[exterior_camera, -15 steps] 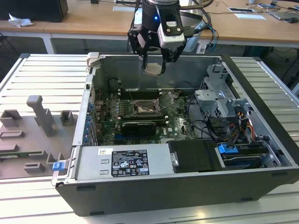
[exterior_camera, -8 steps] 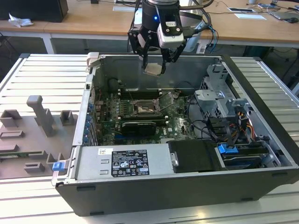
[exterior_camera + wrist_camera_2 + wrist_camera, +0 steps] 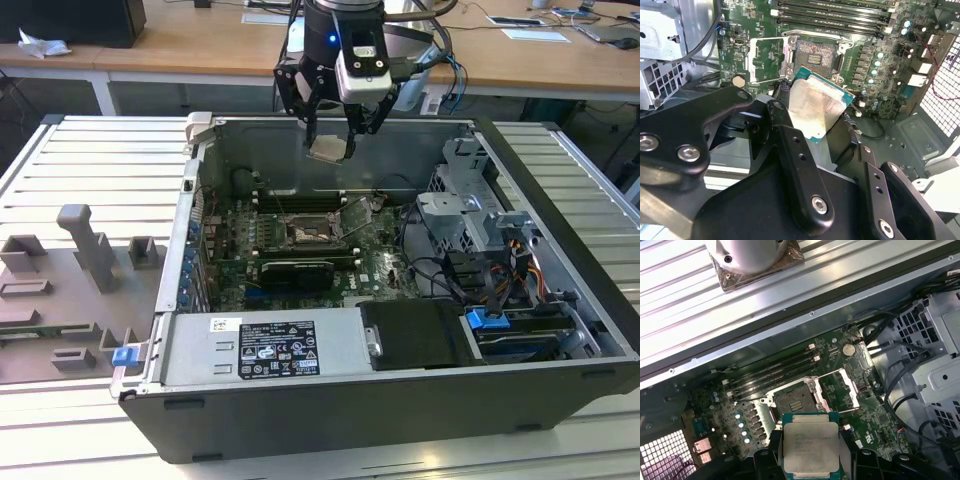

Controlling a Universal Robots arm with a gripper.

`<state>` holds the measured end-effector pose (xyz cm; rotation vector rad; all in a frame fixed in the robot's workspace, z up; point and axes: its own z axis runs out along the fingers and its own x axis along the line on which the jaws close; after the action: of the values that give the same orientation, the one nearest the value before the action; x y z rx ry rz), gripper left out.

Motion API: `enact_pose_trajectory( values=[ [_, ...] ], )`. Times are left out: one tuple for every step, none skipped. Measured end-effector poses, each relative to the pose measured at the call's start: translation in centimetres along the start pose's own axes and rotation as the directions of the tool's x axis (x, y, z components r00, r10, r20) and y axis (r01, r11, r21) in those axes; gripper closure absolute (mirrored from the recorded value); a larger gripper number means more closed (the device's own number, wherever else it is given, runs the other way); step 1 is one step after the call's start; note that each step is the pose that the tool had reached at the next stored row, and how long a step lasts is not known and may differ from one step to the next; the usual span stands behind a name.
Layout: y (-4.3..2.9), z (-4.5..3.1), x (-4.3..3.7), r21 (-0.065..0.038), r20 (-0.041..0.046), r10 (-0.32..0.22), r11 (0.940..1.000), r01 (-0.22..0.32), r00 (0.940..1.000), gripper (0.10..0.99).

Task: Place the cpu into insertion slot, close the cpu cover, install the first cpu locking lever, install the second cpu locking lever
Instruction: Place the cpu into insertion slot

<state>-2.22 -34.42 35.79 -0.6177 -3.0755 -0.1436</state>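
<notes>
The claw (image 3: 331, 148) hangs above the open computer case (image 3: 330, 430), near its back wall in the exterior view. It is mostly open and grips the cpu (image 3: 810, 447) by two opposite edges, with one black finger (image 3: 790, 145) on each side. The cpu is in the air and touches nothing else. Its pale metal top faces up toward both wrist cameras, and in the second wrist view it looks a little tilted.

Below it lies the green motherboard (image 3: 730, 415). The socket (image 3: 792, 402) is uncovered, with bare contacts in the middle. The cover (image 3: 847, 390) is swung open on its hinge and stands just beside the socket, on the exterior view's right. The cpu is near the socket but clearly apart from it. The memory slots (image 3: 775, 372) run in dark rows between the socket and the back wall.

The case lies on its side on a ribbed metal tabletop (image 3: 100, 160). A grey fixture (image 3: 80, 270) sits on the tabletop at the exterior view's left, apart from the case.
</notes>
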Motion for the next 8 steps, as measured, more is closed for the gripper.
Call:
enact_pose_trajectory(
  values=[
    [0.00,0.00,0.00,0.000,0.0002,0.002,1.0000,-0.002,1.0000,0.549],
    [0.00,0.00,0.00,0.000,0.0005,0.006,1.0000,-0.006,1.0000,0.549],
    [0.00,0.00,0.00,0.000,0.0007,0.009,1.0000,-0.009,1.0000,0.549],
    [0.00,0.01,0.00,0.000,0.0009,0.011,0.9999,-0.011,0.9999,0.549],
    [0.00,0.00,0.00,0.000,0.0013,0.015,0.9999,-0.015,0.9999,0.549],
    [0.00,0.01,0.00,0.000,0.0016,0.018,0.9998,-0.018,0.9998,0.549],
    [0.00,0.01,0.00,0.000,0.0018,0.020,0.9998,-0.020,0.9998,0.549],
    [0.00,0.01,0.00,-0.001,0.0020,0.022,0.9998,-0.022,0.9998,0.549]
  ],
)
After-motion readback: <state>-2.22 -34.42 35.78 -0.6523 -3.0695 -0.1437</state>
